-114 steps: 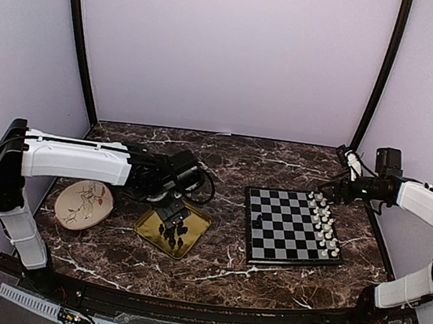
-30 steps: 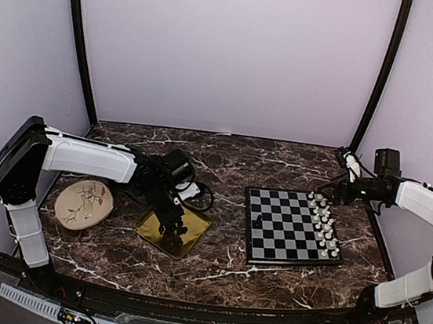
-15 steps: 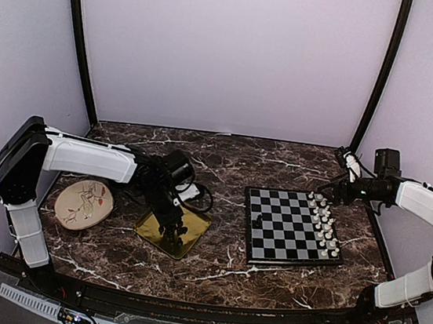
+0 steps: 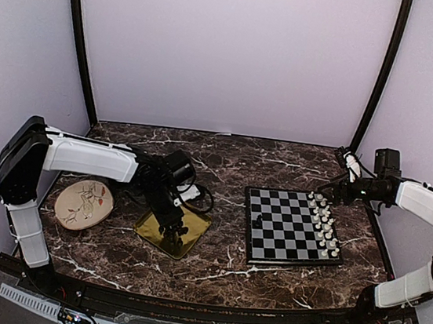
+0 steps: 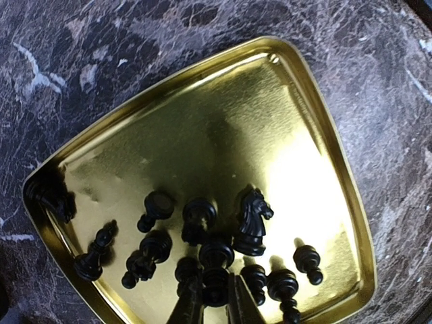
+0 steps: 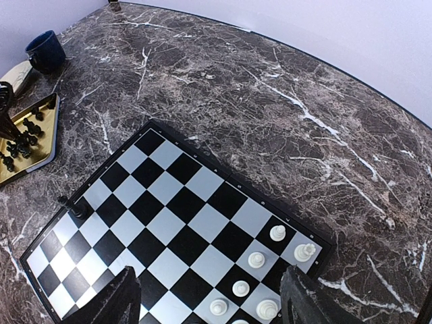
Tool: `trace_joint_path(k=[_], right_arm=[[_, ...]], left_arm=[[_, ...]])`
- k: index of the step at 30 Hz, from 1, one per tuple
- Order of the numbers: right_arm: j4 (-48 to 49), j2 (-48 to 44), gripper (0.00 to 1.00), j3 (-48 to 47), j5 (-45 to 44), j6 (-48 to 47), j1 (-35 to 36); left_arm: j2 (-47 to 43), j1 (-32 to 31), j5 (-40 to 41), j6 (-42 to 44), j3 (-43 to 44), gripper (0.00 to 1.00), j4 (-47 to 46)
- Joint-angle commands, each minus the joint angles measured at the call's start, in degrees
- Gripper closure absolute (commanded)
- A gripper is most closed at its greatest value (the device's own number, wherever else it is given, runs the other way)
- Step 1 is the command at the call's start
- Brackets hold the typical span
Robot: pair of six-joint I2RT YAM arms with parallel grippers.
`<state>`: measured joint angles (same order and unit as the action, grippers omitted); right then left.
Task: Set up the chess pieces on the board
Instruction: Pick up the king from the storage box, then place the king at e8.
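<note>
Began with the big dark surface (image 4: 219, 269), streaked with white and holding everything. Found the board (image 4: 285, 218) lying flat on its right half. Found the gold tray (image 4: 197, 221) well apart on the left, with a flowered plate (image 4: 77, 206) just beside it. Saw the right claw (image 6: 210, 280) hanging above the far right corner of the board, spread wide with nothing in it. Saw the left claw (image 5: 214, 300) down inside the tray, squeezed almost closed on one black piece (image 5: 216, 260) standing between its fingers. Could not tell if that piece was lifted off the tray floor yet. Then looked at the chess pieces (image 6: 256, 260). Found the white ones (image 4: 324, 223) lined up in two rows along the right edge of the board, so judged that side done or close to it. Spotted only one or two black ones (image 6: 79, 209) on the board, near its left edge. Counted around a dozen more in the tray, some standing, some tipped over. Judged the job about half done, with nearly the whole black side left to carry across and stand up.
</note>
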<state>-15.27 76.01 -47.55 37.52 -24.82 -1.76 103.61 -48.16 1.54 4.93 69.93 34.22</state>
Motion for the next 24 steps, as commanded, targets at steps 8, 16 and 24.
trace_joint_path(k=[8,16,24], right_arm=[[0.38,-0.73,0.29,-0.31,-0.21,-0.12,0.36],[0.24,-1.67,0.29,-0.21,-0.17,-0.48,0.4],[0.13,-2.35,0.29,-0.14,-0.65,-0.72,0.41]], left_arm=[[-0.86,-1.57,-6.25,-0.89,10.18,0.92,0.67],[8.69,-2.53,-10.42,-0.56,23.35,0.92,-0.51],[18.56,-2.73,-13.0,1.52,35.33,0.93,-0.85]])
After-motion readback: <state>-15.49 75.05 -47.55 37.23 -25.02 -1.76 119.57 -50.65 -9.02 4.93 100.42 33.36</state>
